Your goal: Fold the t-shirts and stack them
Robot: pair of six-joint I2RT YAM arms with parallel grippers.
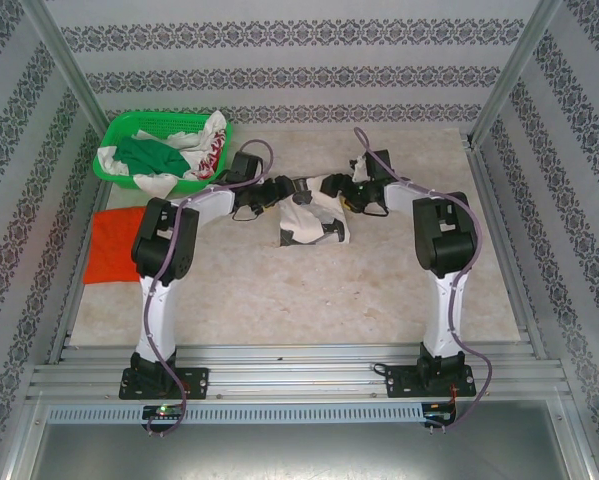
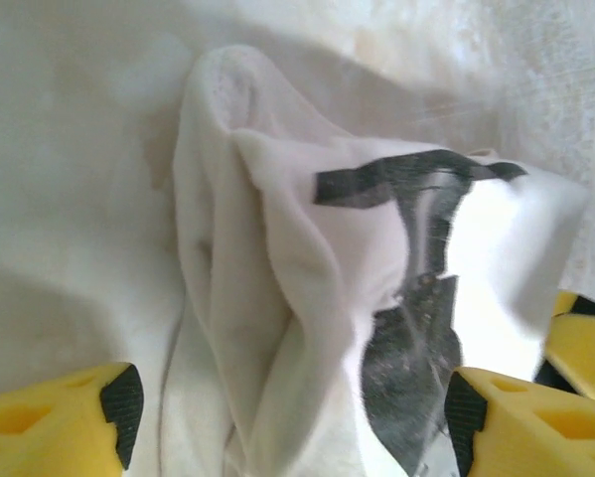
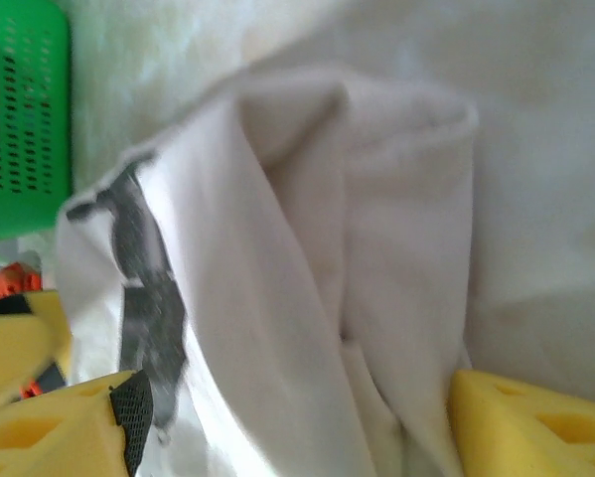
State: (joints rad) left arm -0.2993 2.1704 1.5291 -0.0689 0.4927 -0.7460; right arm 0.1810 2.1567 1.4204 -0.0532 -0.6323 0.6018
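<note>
A basket (image 1: 129, 122) sits in the upper left of the table (image 1: 309, 300), with a heap of clothes (image 1: 164, 158) in it. Just below it, at the table's left edge, a flat shirt (image 1: 109, 245) lies folded. A bunched shirt (image 1: 314, 212) lies at the centre, right of the basket, between the ends of the left arm (image 1: 164, 245) and the right arm (image 1: 441, 240).

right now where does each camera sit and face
top external: above and behind, facing down at the table; left arm and right arm show
left wrist: on left arm, facing past left tool at the cream-white t-shirt
right wrist: on right arm, facing past right tool at it, green basket beyond
both wrists share the dark mark
</note>
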